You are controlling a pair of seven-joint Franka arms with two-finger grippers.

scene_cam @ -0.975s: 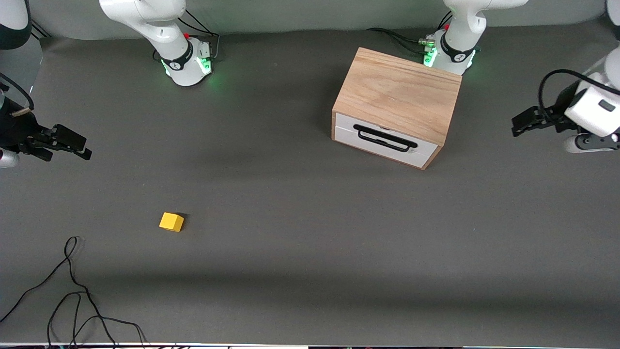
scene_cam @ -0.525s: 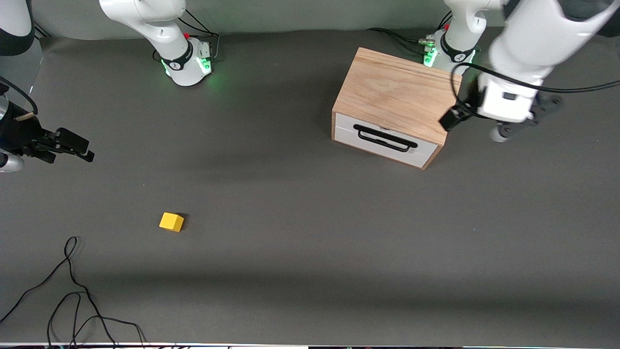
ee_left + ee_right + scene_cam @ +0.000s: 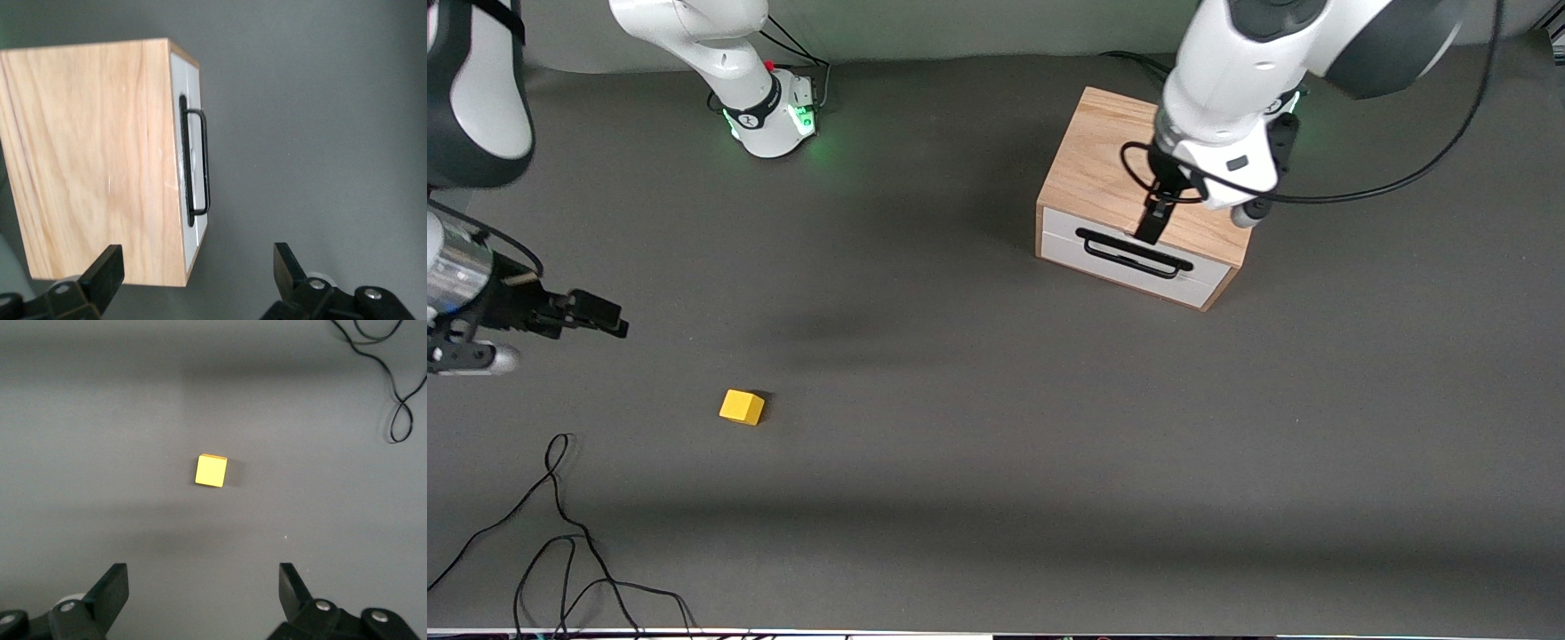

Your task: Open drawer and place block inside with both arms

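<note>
The light oak cabinet (image 3: 1138,151) stands near the left arm's base. Its white drawer (image 3: 1129,262) with a black bar handle (image 3: 1134,253) is closed; the handle also shows in the left wrist view (image 3: 198,163). My left gripper (image 3: 1152,222) is open and hangs over the cabinet's front edge, just above the handle; it is empty in the left wrist view (image 3: 197,273). The yellow block (image 3: 742,407) lies on the table toward the right arm's end. My right gripper (image 3: 600,316) is open and empty, in the air short of the block, which lies ahead of it in the right wrist view (image 3: 211,470).
The table is covered by a grey cloth (image 3: 996,427). A loose black cable (image 3: 560,533) lies near the front camera at the right arm's end; it also shows in the right wrist view (image 3: 393,380). The arm bases (image 3: 769,111) stand along the table's edge farthest from the camera.
My left arm has swung in from the table's end to over the cabinet's front and handle. My right gripper has moved a little toward the block. The block and the cabinet have not moved.
</note>
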